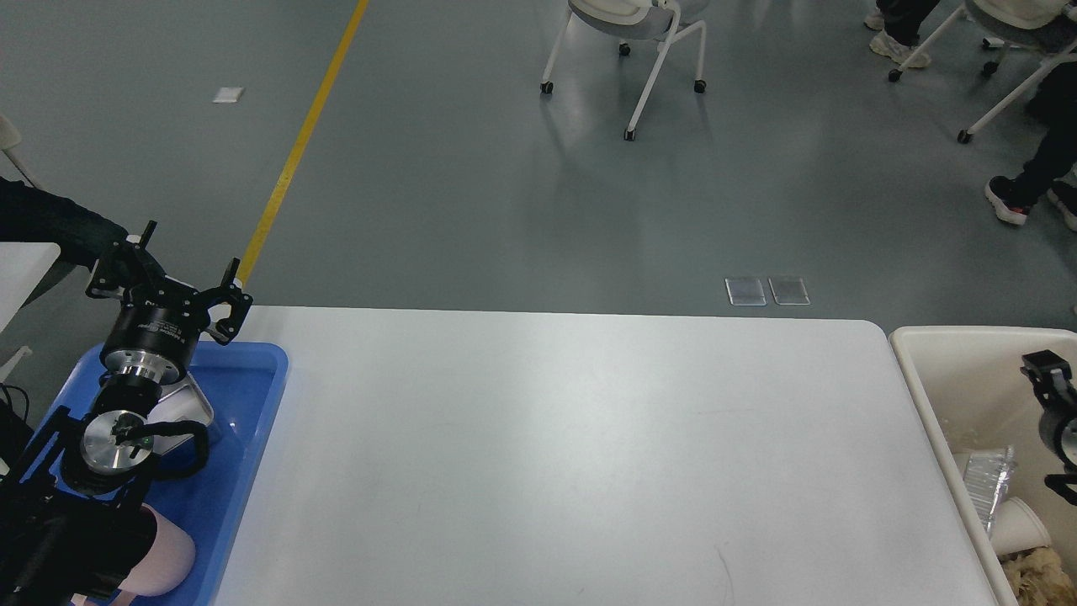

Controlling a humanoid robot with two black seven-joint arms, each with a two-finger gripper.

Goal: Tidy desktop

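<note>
White desktop (pixel 572 454), blue tray (pixel 252 438), beige bin (pixel 942 370)

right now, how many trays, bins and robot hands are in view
blue tray: 1
beige bin: 1
hands: 2, left hand and right hand
total: 4

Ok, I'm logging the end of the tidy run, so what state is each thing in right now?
desktop: bare, nothing on it.
blue tray: at the left edge, holding a pink item.
beige bin: at the right edge, holding paper cups and scraps.
left pincer: open, empty, above the tray's far end.
right pincer: over the bin, fingers not discernible.
</note>
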